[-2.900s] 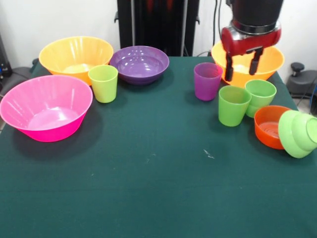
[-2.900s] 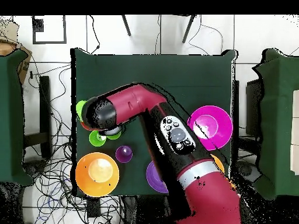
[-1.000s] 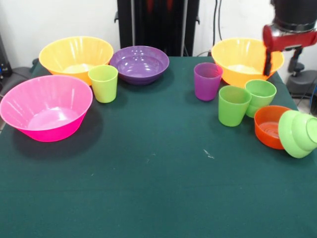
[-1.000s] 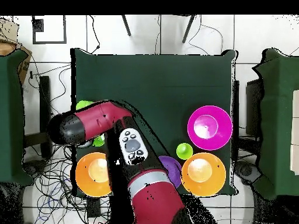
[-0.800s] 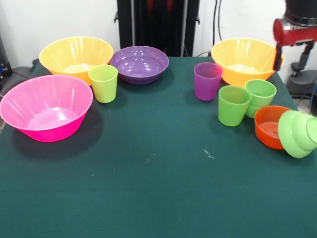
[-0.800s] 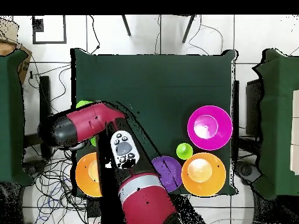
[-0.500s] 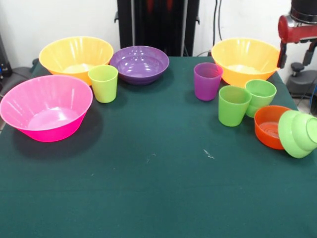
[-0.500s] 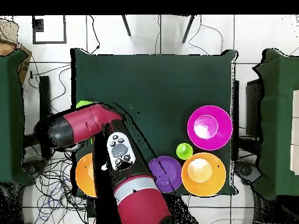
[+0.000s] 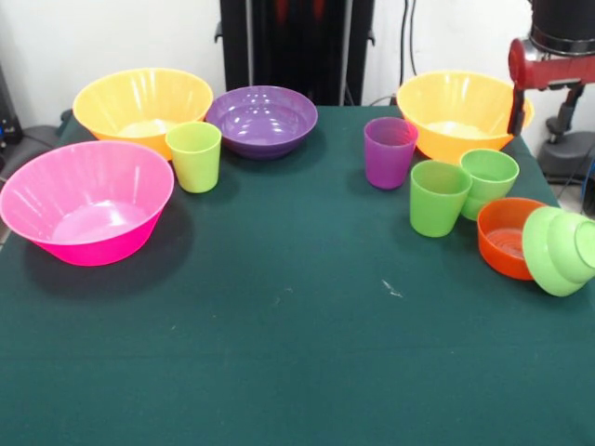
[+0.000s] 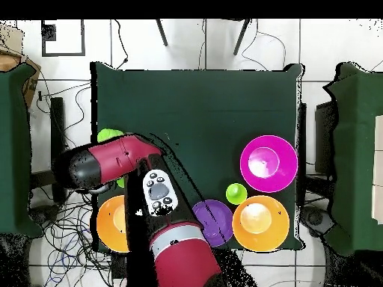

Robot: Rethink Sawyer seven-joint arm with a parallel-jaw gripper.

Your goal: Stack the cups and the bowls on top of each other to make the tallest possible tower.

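My gripper hangs open and empty at the far right, beside the right orange-yellow bowl. Below it stand two green cups and a purple cup. A small orange bowl sits near the right edge. A small green bowl lies tipped against it, seemingly with a green cup nested inside. On the left are the pink bowl, another orange-yellow bowl, the purple bowl and a yellow-green cup. No tower shows in either view.
From overhead the arm covers the green cups and the gripper. The pink bowl, an orange-yellow bowl and the purple bowl show beside it. Dark-green cloth covers the table. Cables lie on the floor around it.
The gripper swung from above the green cups out past the table's right edge, then came back slightly toward the orange-yellow bowl. No cup or bowl moved.
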